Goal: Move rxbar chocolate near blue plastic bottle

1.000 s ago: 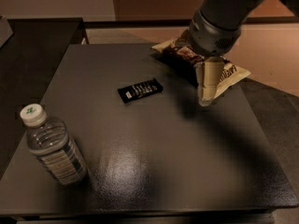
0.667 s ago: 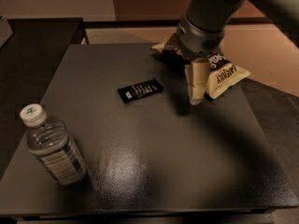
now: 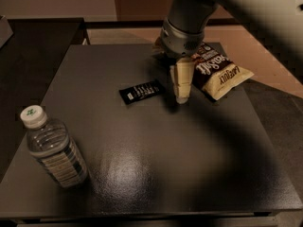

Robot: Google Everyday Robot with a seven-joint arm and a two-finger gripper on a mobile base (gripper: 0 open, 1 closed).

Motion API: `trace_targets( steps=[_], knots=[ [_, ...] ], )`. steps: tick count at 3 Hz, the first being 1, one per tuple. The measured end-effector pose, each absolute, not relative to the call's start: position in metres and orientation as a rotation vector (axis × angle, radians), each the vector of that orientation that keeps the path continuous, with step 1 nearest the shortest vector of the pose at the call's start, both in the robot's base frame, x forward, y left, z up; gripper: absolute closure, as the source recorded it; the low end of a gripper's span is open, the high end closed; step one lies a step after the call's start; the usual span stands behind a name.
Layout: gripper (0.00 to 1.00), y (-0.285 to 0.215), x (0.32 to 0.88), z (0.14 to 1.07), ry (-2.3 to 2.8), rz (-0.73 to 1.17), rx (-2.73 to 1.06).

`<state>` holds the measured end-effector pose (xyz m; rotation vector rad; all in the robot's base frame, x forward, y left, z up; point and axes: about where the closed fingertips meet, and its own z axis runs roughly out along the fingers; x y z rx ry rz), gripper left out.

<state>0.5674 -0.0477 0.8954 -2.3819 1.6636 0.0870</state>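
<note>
The rxbar chocolate (image 3: pixel 141 91) is a small flat black wrapper with white lettering, lying on the dark table (image 3: pixel 156 164) left of centre. The blue plastic bottle (image 3: pixel 53 150) stands upright at the front left, clear and ribbed, with a white cap bearing a green mark. My gripper (image 3: pixel 181 96) hangs from the arm at the upper middle, cream fingers pointing down, just right of the bar and a little apart from it. It holds nothing.
A brown-and-cream chip bag (image 3: pixel 216 71) lies at the back right of the table, right beside the gripper. A dark counter (image 3: pixel 28 46) stands to the left. The table's front edge runs along the bottom.
The gripper has moved left, away from the chip bag and toward the bar. The bar and the bottle have not moved.
</note>
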Motion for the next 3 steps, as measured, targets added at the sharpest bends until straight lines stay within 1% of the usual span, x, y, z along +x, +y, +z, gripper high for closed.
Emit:
trace_targets(
  steps=[3],
  knots=[
    [0.00,-0.020,0.589,0.856,1.670,0.159,-2.445]
  ],
)
